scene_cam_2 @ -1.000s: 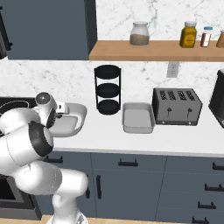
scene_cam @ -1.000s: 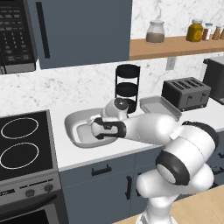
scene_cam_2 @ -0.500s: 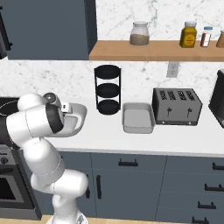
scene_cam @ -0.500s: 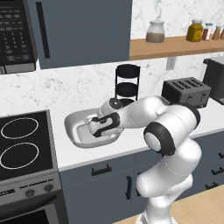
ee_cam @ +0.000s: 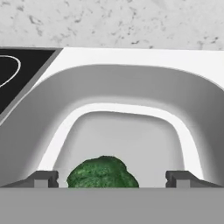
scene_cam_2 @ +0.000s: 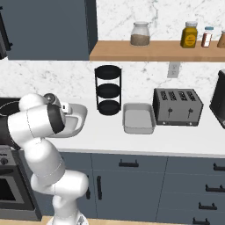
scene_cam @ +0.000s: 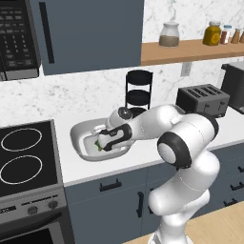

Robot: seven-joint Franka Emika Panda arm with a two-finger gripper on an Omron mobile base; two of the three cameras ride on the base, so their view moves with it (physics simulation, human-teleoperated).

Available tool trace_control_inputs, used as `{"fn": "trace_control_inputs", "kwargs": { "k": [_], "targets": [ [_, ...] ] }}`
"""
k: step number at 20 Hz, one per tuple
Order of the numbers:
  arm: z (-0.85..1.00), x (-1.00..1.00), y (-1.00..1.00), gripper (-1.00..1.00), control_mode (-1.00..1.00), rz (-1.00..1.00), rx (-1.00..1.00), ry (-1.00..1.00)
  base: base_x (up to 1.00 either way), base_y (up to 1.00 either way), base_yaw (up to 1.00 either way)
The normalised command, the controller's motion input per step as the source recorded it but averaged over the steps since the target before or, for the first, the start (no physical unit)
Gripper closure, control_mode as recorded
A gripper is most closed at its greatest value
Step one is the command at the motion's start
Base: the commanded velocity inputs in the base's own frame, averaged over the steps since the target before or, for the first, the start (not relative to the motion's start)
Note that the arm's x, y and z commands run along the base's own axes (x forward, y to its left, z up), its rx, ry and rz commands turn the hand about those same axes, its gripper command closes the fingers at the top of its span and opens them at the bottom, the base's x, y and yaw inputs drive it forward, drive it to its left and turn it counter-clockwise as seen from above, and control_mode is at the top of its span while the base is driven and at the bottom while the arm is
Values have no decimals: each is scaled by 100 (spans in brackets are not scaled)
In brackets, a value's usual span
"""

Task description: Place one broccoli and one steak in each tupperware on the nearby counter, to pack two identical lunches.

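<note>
Hovering in the left tub (ee_cam: pixel 131 87), the gripper (ee_cam: pixel 112 178) stands wide open, the broccoli (ee_cam: pixel 103 173) between its fingertips, unheld.

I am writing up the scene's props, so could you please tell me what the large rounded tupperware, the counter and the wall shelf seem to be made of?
Large rounded tupperware: probably plastic; plain light grey, smooth, matte, with thick soft-edged walls.
Counter: a smooth, flat white top, perhaps laminate or stone; the look leaves it open.
Wall shelf: likely wood; warm tan-brown, matte.
</note>
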Motion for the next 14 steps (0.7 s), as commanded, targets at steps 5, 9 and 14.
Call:
{"fn": "trace_control_inputs", "kwargs": {
  "k": [5,9,14],
  "targets": [
    [23,-25,0,-100,-100,0,2,0,0,0,0],
    [59,-72,-1,-100,-100,0,4,0,0,0,0],
    [70,-100,-7,-100,-100,0,8,3,0,0,0]
  ]
}}
